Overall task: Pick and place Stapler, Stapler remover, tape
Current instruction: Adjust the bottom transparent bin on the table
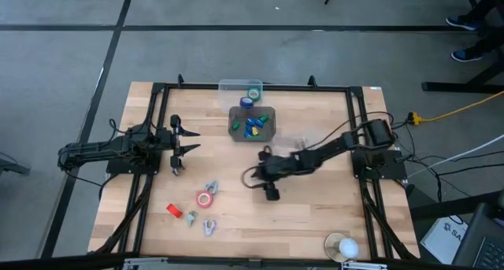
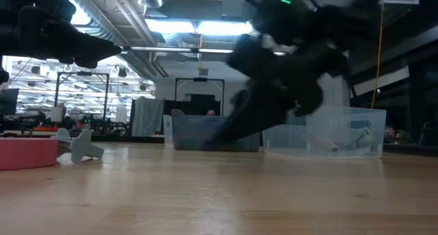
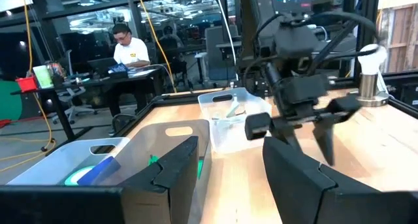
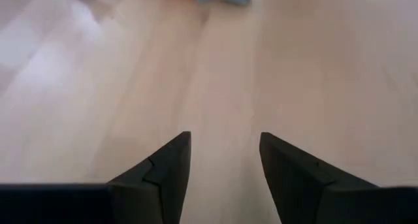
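A red-pink tape roll [image 1: 205,198] lies flat on the wooden table, with a pale grey staple remover [image 1: 211,187] just beyond it; the low view shows the same roll [image 2: 24,153] and remover [image 2: 79,146]. A red stapler [image 1: 174,211] and a second staple remover [image 1: 209,227] lie nearer the near edge. A green roll [image 1: 253,91] and a blue roll [image 1: 246,102] sit at the far bins. My right gripper [image 1: 253,175] [image 4: 225,145] hangs open over bare wood, right of the red roll. My left gripper [image 1: 189,140] [image 3: 232,165] waits open at the table's left side.
A grey bin [image 1: 236,127] holds small blue, green and yellow pieces; a clear bin [image 1: 228,86] stands behind it at the far edge. Another clear bin [image 2: 328,132] sits by the right arm. A white knob-like object [image 1: 341,246] stands near the near right corner. A person [image 3: 127,51] sits beyond the table.
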